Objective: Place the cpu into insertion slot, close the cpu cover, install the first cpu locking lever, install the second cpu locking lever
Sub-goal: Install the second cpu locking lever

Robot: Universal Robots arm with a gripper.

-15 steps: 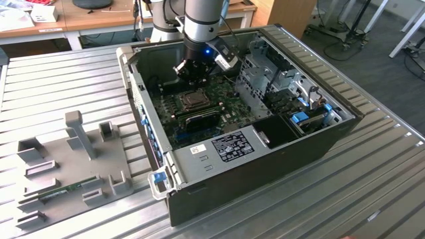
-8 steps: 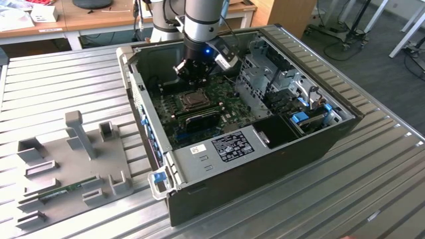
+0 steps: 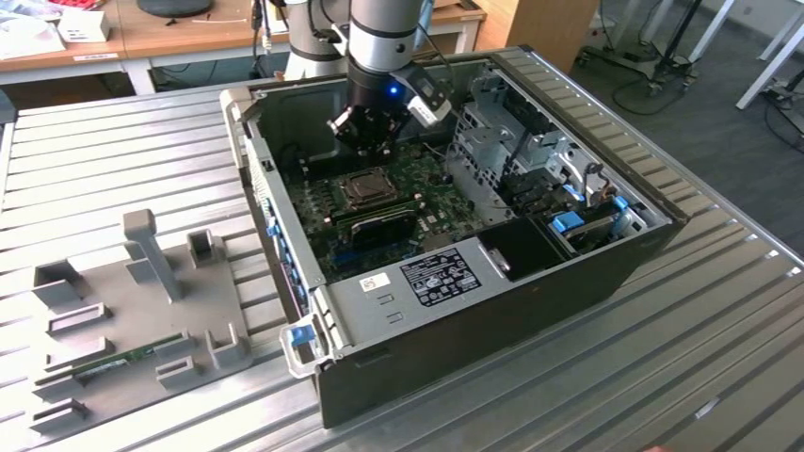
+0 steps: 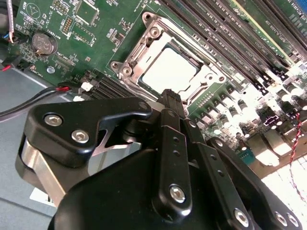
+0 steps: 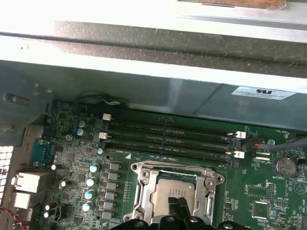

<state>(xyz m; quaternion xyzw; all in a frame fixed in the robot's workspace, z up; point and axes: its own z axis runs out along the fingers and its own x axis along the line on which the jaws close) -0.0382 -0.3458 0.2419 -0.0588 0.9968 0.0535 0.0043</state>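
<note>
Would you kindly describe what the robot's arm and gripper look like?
The arm is a silver-grey tube with a dark wrist section showing a small blue light. The gripper is matte black, built of jointed links fastened with silver screws.

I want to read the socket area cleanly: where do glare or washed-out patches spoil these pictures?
In the second wrist view the cpu top is blown out to near white, and a bright patch burns the lower corner by the red wires. In the first wrist view the case wall glares white, while the cpu cover reads evenly. The exterior view is unevenly lit, with glare on the slatted table at left.
</note>
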